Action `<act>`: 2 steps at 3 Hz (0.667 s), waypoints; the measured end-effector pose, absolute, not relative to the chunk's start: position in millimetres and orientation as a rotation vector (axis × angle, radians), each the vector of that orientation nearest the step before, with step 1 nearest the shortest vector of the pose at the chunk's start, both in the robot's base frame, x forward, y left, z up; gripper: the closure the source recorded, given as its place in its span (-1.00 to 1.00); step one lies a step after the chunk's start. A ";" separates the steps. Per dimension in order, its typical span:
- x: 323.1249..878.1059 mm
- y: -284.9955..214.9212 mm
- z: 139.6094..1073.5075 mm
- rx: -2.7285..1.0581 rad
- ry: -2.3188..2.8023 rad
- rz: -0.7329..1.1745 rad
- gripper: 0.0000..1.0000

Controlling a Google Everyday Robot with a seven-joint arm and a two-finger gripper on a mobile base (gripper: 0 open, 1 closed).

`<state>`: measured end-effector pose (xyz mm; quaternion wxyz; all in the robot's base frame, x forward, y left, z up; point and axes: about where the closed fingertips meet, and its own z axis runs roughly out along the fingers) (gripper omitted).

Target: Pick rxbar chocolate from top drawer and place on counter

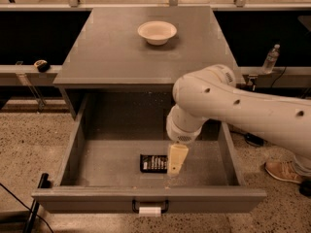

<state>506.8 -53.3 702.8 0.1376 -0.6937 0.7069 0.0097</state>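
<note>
Barely begun: the rxbar chocolate (pixel 153 163) lies in the open top drawer (pixel 87 200), with the gripper (pixel 177 159) hanging at its right end, grip state impossible to tell. Grasp, lift and placement on the counter (pixel 112 52) remain.
</note>
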 end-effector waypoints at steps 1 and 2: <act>508.6 -25.9 664.3 -2.046 2.003 0.083 -0.94; 505.9 -8.5 636.5 -2.054 1.963 0.136 -0.61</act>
